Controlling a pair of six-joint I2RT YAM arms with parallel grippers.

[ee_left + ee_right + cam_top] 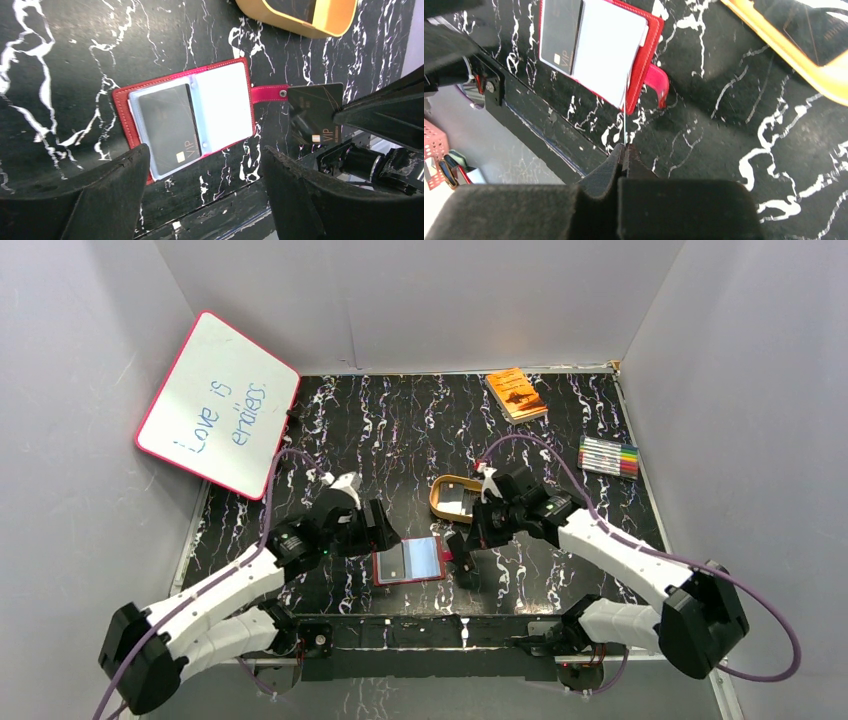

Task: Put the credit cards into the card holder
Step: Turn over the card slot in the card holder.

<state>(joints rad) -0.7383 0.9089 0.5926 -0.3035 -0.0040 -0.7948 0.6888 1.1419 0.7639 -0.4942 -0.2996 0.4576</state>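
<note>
Inserting: black VIP card (pixel 315 112), clamped in right pincer (pixel 624 150) beside open card holder (pixel 121 112); best levelled, then slid into vacant sleeve (pixel 225 105). Left pincer (pixel 204 155) agape above it.

A black tabletop (pixel 400 430) veined in white fills the middle of the frame. At upper left, a pink-framed whiteboard (pixel 218 405) with blue handwriting leans by the grey wall. An orange book (pixel 517 394) lies right of upper centre. A pack of coloured markers (pixel 609 456) lies at right, and a gold oval tray (pixel 437 502) sits near centre.
</note>
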